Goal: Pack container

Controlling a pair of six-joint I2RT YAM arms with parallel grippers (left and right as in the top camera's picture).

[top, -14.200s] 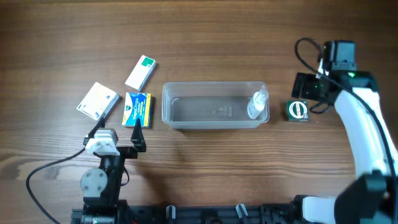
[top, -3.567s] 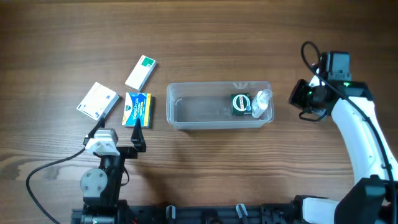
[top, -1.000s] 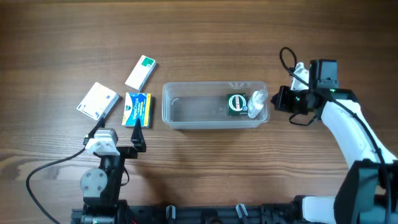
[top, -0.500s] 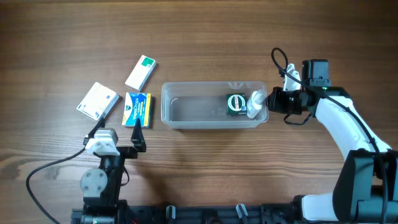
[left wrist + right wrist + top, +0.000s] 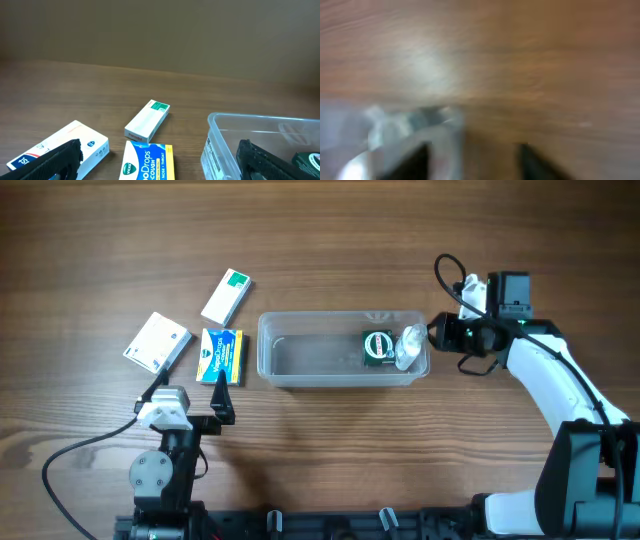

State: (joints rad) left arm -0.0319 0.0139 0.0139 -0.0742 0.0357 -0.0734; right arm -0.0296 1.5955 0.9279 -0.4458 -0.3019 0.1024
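Overhead: the container (image 5: 343, 348) lies at mid-table, long axis left to right. It is a clear plastic tub, rectangular, with rounded corners, a raised rim and glossy walls that show the wood grain through them. Its right half holds a small square dark-green box with a round white label (image 5: 378, 347), on the floor of the tub. Just right of the box a small see-through bottle (image 5: 410, 348) lies tilted against the end wall. The left half holds nothing that I can see.

Table (image 5: 330, 240): brown wood, matte, grain running left to right.

Three cartons lie left of the tub, all flat and sharp-edged:
- a slim white carton with a green end (image 5: 227, 296), farthest back;
- a wider white box (image 5: 157, 342), farthest left;
- a blue-and-yellow cough-drop box (image 5: 221, 355), nearest the tub but apart from it.

Right gripper (image 5: 437, 337) sits at the tub's right end wall; whether it touches I cannot tell. Right wrist view is badly blurred. Two dark fingers (image 5: 415, 160) stand apart, so the claw reads as spread, with pale clear plastic at lower left.

Left gripper (image 5: 185, 385) is below the cartons, holding nothing. Left wrist view: black fingers (image 5: 50, 160) spread wide, the cough-drop box between them and the tub's rounded corner to the right.
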